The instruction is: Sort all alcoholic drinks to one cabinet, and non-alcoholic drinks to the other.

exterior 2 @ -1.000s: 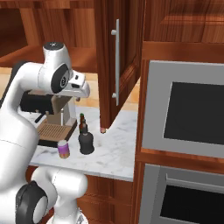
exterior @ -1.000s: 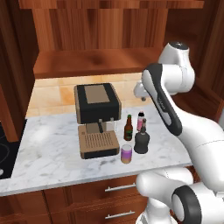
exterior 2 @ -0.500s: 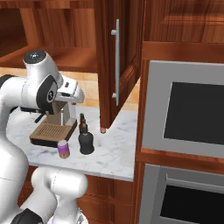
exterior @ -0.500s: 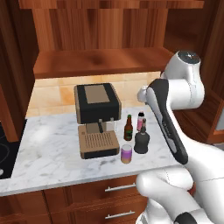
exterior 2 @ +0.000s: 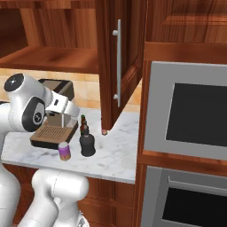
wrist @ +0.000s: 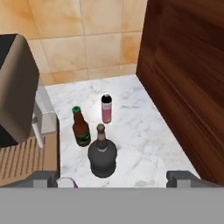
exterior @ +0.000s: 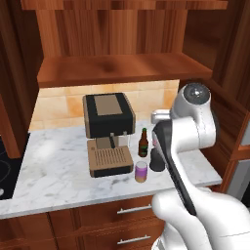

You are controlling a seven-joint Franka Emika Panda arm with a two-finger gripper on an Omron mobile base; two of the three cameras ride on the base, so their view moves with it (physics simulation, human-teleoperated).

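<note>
In the hand view my gripper (wrist: 113,178) is open, its fingertips (wrist: 43,178) wide apart above the counter with nothing between them. Below it stand the squat dark grey bottle (wrist: 102,153), the brown beer bottle (wrist: 81,127) with a green cap, and farther off the pink bottle (wrist: 106,108). The purple can (wrist: 65,182) peeks in at the bottom edge. From the base I see the beer bottle (exterior: 143,143), the can (exterior: 141,171) and the grey bottle (exterior 2: 87,142). The cabinet (exterior: 122,68) above stands open, its shelf bare.
A brown and black coffee machine (exterior: 108,132) stands left of the drinks on the marble counter (exterior: 53,171). An open cabinet door (exterior 2: 117,66) hangs over the counter's right end. A wall oven (exterior 2: 195,115) fills the right side. A wooden side panel (wrist: 188,87) borders the drinks.
The arm has swung down and drawn the hand back over the bottles, and the jaws have spread wider. The drinks have not moved.
</note>
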